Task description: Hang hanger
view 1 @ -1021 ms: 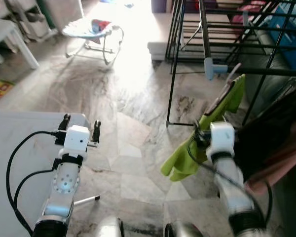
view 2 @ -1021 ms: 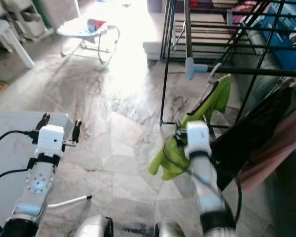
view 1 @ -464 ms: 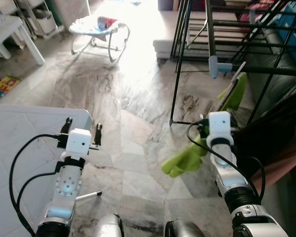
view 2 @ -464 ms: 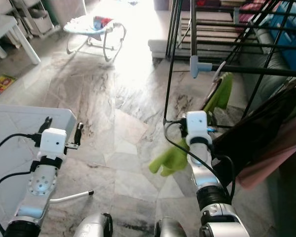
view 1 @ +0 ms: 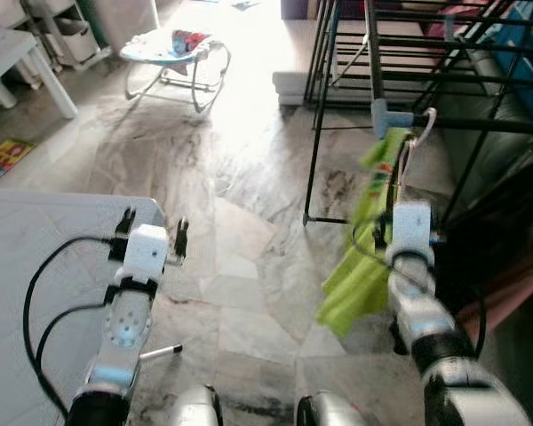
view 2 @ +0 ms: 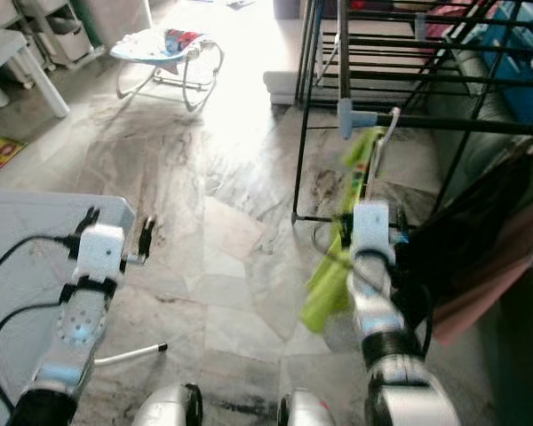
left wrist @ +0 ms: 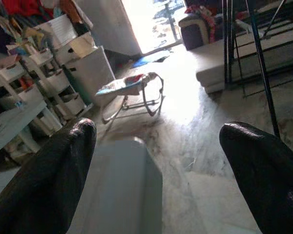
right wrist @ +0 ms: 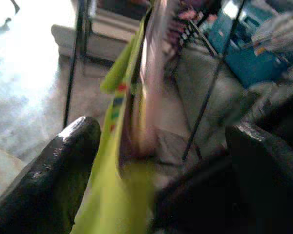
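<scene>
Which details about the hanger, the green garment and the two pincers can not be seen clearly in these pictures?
- Hanger hook: left eye view, small and pale; whether it sits on the rack bar cannot be told.
- Green garment: motion-blurred in both eye views and the right wrist view.
- Right pincer: fingers apart around the garment, contact lost in blur.
- Left pincer: open, idle beside the white table, cut by the picture edge.

From the head we looked forward and down; both eyes shared the grey marble floor and black metal drying rack. Our left wrist camera faced that floor, and our right sat close against the lime-green cloth.
</scene>
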You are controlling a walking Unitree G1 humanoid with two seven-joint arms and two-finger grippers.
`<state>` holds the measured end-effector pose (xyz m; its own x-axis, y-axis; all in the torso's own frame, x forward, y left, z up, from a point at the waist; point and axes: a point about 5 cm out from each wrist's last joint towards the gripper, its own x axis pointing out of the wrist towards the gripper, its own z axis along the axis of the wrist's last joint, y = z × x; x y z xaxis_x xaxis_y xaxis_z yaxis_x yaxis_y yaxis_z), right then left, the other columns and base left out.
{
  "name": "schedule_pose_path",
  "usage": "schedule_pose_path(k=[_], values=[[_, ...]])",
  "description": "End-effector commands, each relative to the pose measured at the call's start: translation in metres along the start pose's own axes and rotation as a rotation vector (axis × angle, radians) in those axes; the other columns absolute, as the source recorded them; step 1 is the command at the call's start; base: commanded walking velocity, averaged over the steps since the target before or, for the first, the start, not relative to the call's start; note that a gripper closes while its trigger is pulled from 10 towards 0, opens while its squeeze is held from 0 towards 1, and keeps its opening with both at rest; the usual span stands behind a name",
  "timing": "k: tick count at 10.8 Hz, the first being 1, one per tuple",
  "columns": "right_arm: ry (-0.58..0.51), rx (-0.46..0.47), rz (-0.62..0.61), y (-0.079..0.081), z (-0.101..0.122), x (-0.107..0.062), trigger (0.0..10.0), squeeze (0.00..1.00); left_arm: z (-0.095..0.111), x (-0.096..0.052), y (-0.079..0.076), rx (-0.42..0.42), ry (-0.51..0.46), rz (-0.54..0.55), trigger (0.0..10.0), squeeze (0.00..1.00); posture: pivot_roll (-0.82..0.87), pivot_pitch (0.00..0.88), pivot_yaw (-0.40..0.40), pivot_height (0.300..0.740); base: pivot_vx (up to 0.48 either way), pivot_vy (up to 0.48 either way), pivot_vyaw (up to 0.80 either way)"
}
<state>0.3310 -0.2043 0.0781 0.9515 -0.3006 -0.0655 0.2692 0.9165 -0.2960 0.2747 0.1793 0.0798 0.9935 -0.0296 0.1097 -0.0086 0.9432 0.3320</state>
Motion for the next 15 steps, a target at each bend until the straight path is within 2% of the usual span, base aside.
schedule_pose_path(k=[1,3,4,5,8,10,11,14,15], values=[[-0.015,0.011,0.015,-0.001,0.006,0.004,10.0,0.0,-0.002,-0.002,0.001,0.0,0.019,0.005,10.0,0.0,0.03,0.158,0.023,0.74,0.0,0.0,0.0],[-0.008,0.012,0.055,0.0,0.014,0.013,10.0,0.0,-0.005,-0.007,-0.006,-0.008,0.03,-0.017,10.0,0.0,0.04,0.156,0.014,0.74,0.0,0.0,0.0],[0.016,0.023,0.057,-0.002,0.016,0.018,3.1,0.0,-0.006,-0.008,-0.009,-0.01,0.031,-0.022,10.0,0.0,0.04,0.151,0.011,0.74,0.0,0.0,0.0],[0.053,0.038,0.039,-0.006,0.015,0.022,0.0,0.0,-0.006,-0.01,-0.011,-0.018,0.038,-0.026,10.0,0.0,0.05,0.148,0.005,0.74,0.0,0.0,0.0],[0.101,0.074,0.062,-0.02,0.012,0.029,0.0,0.0,-0.01,-0.013,-0.014,-0.021,0.052,-0.058,10.0,0.0,0.05,0.144,0.009,0.74,0.0,0.0,0.0],[0.123,0.104,0.143,-0.032,0.019,0.037,0.0,0.0,-0.008,-0.011,-0.018,-0.037,0.055,-0.091,10.0,0.0,0.05,0.143,0.013,0.74,0.0,0.0,0.0],[0.105,0.094,0.162,-0.035,0.023,0.04,0.0,0.0,-0.007,-0.01,-0.019,-0.037,0.048,-0.098,10.0,0.0,0.05,0.141,0.013,0.74,0.0,0.0,0.0],[0.156,0.135,0.243,-0.041,0.024,0.043,0.0,0.0,-0.011,-0.013,-0.02,-0.035,0.069,-0.102,10.0,0.0,0.05,0.14,0.011,0.74,0.0,0.0,0.0],[0.174,0.116,0.277,-0.044,0.023,0.043,0.0,0.0,-0.012,-0.014,-0.02,-0.037,0.075,-0.104,10.0,0.0,0.05,0.14,0.011,0.74,0.0,0.0,0.0]])
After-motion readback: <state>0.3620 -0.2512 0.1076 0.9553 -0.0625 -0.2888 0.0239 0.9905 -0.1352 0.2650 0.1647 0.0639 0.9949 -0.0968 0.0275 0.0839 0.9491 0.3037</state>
